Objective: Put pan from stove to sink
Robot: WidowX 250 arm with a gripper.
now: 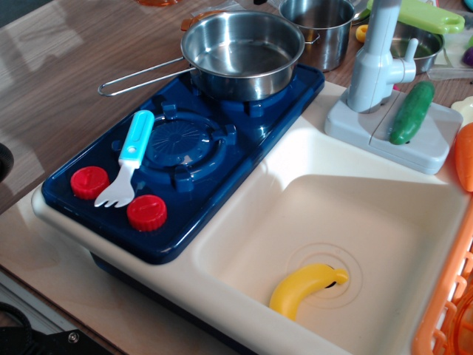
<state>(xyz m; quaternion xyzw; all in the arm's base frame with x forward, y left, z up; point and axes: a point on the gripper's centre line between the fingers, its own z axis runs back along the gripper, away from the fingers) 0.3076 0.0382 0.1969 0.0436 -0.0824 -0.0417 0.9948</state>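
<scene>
The shiny steel pan (242,53) sits on the far burner of the dark blue stove (185,159). Its long wire loop handle (140,78) points left over the wooden table. The near burner grate (179,144) is bare but for a fork's handle across its left edge. The cream-white sink (347,251) lies to the right of the stove, with a yellow toy banana (304,288) on its drain mark. The grey faucet (377,59) stands behind the sink. No gripper shows in this view.
A blue-handled white fork (127,159) lies on the stove by two red knobs (118,196). A taller steel pot (318,29) and a small steel bowl (417,48) stand behind. A green cucumber (412,111) lies on the faucet base. An orange rack (451,296) borders the sink's right.
</scene>
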